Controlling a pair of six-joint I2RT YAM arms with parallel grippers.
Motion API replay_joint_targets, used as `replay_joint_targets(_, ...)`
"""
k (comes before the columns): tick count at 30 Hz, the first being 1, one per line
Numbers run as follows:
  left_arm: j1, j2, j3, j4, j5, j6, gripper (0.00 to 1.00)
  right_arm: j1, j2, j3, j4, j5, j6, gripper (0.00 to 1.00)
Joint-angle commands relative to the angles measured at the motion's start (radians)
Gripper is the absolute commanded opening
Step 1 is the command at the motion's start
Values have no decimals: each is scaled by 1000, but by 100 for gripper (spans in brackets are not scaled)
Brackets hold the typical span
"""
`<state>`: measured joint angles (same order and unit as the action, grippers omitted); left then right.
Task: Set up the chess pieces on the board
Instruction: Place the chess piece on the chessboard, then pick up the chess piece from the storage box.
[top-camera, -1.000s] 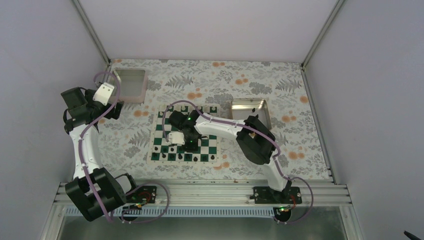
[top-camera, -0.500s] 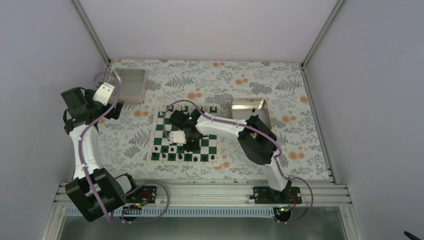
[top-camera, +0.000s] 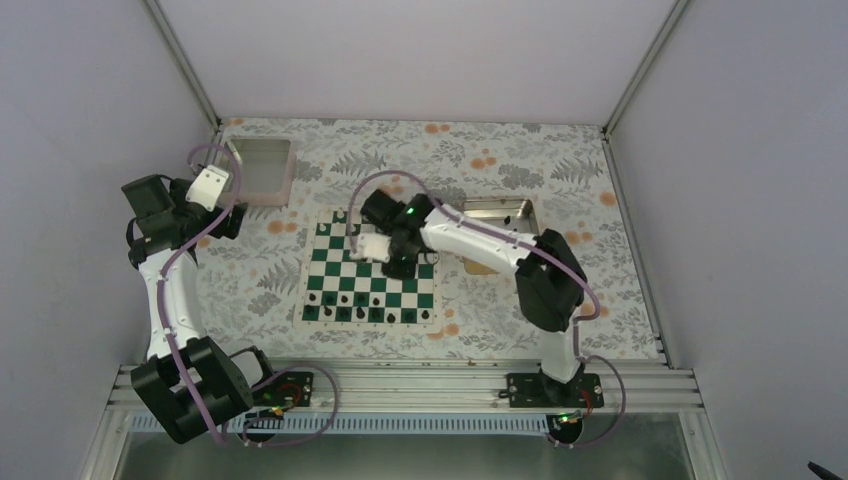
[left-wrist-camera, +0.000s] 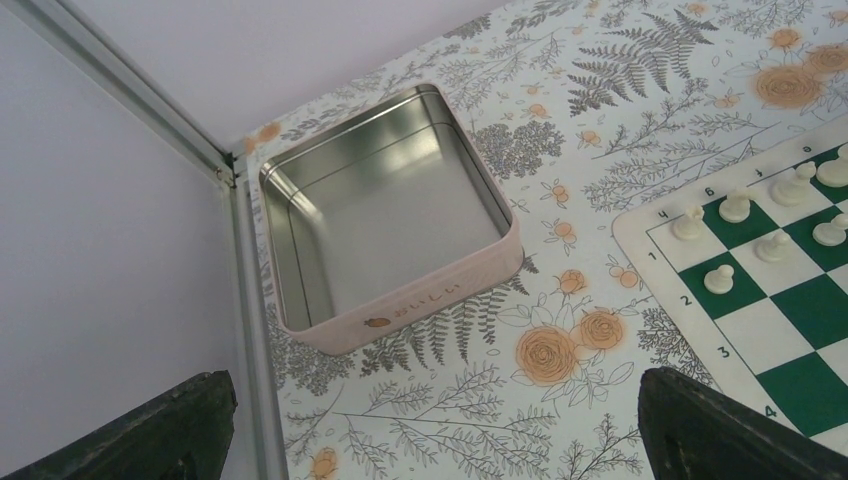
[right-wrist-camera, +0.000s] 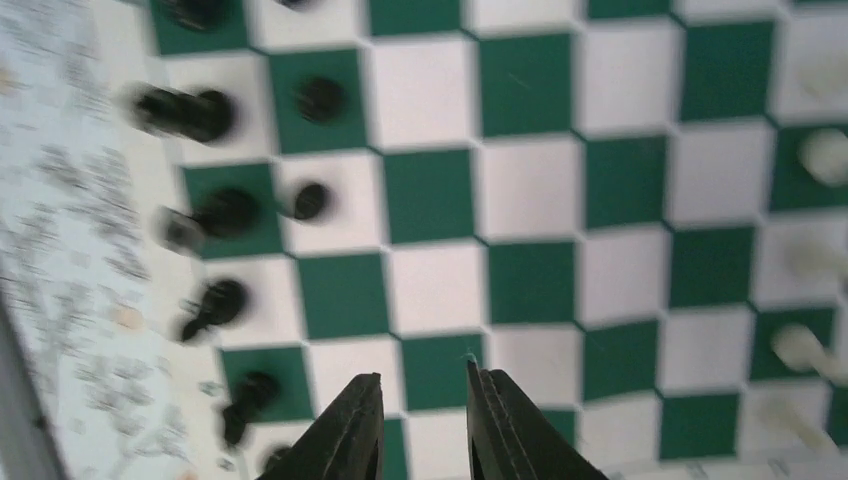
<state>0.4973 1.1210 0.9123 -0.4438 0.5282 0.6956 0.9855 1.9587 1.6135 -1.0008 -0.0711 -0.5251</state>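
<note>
Top view: the board (top-camera: 338, 256) lies flat near the middle of the floral-covered bench (top-camera: 620, 250). The chess pieces (top-camera: 345, 313) stand on the two rows of the board nearest the arm bases. The white pieces (left-wrist-camera: 735, 206) occupy the far rows.

The right pincer (top-camera: 396, 266) hangs above the far right part of the board. In the right wrist view its jaws stand at a narrow gap with nothing between them, and green and white squares show through the gap. The black pieces there are blurred at the left edge of that view, and pale pieces at the right edge.

The gold-rimmed metal tray (top-camera: 495, 203) sits just beside the board's far right corner, partly hidden by the right arm.

The left pincer (left-wrist-camera: 432, 430) hovers at the far left of the bench, its jaws spread wide and holding nothing. Only its two dark fingertips (left-wrist-camera: 160, 430) show, at the bottom corners of the left wrist view. Ahead of it sits the pale pink square tray (left-wrist-camera: 400, 312), in the bench's far left corner against the frame post. It is apart from the board's numbered border.
</note>
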Motion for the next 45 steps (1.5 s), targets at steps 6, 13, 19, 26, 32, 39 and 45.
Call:
replay_joint_targets(6, 7, -17, 29, 4, 19, -1, 100, -470, -130, -96, -15, 109, -42, 26)
replay_joint_targets(13, 6, 5, 34, 18, 30, -13, 100, -714, -65, -130, 30, 150, -69, 30)
replay_joint_targets(19, 6, 5, 34, 22, 28, -6, 100, -781, 0, -122, 123, 145, -66, 29)
replay_joint_targets(26, 7, -1, 21, 20, 19, 5, 100, -816, 78, -68, 134, 141, -58, 30)
replay_joint_targets(32, 7, -1, 19, 22, 19, 4, 100, -826, 101, -55, 147, 143, -62, 30)
replay_joint_targets(39, 6, 3, 13, 26, 20, 6, 100, -834, 117, -38, 155, 120, -71, 29)
replay_joint_targets(45, 6, 1, 0, 25, 14, 14, 100, -836, 147, -39, 146, 111, -70, 22)
